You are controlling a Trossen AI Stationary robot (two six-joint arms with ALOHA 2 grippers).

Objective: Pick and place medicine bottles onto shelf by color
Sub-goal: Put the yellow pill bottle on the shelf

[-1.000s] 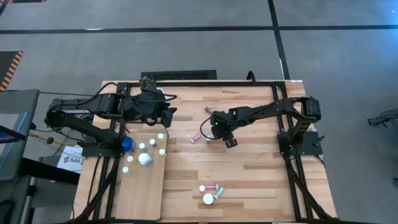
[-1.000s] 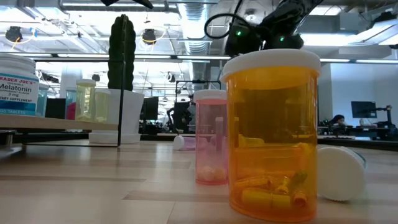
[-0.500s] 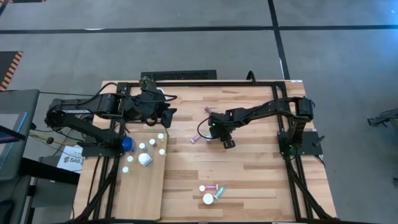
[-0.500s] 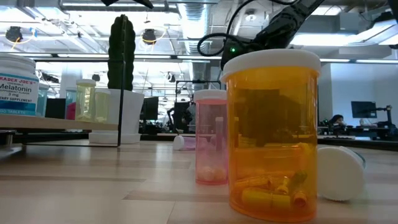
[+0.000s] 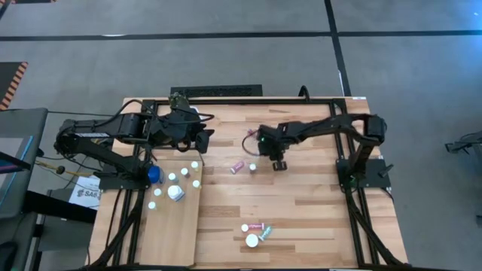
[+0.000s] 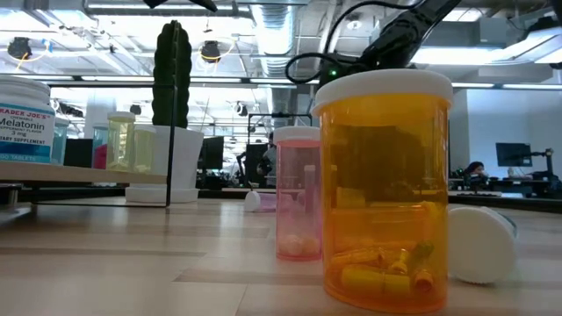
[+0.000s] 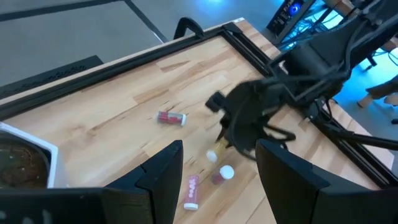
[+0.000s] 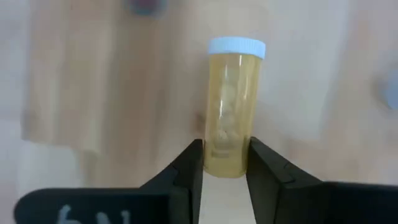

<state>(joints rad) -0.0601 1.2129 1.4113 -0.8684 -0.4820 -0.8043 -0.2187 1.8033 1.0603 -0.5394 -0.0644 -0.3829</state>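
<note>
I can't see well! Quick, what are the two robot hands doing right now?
Left tool: open, holding nothing, waiting near the shelf.
Right tool: closed on a yellow bottle.

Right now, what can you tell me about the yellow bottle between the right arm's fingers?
The yellow bottle is a small clear amber cylinder, plastic by its look, with a white round cap and faint contents inside. The right tool grips its lower end, one dark finger on each side. It is seen against the pale wooden tabletop; whether it rests there cannot be told.
</note>
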